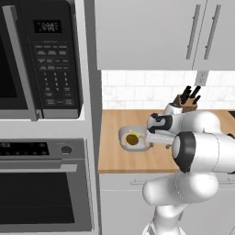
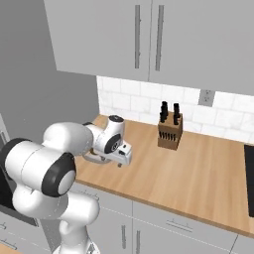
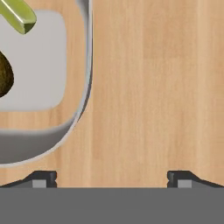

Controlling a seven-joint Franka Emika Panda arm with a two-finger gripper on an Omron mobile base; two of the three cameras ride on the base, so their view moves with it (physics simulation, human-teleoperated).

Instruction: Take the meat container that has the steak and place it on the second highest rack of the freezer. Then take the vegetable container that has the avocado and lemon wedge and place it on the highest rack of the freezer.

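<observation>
Gripper, jaws wide apart and empty, hovers above the bench beside the container holding avocado and lemon wedge. Likely light, rigid, smooth; pinch its thin rim.

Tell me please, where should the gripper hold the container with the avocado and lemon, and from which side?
Grip the container by its thin upright rim, one finger inside and one outside, coming from above. The open gripper hangs beside it, so shifting over the nearest rim seems easiest.

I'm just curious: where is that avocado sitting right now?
The avocado lies in a grey container beside the lemon wedge, on the wooden counter near its left end, just left of the open gripper in the left base view.
</observation>
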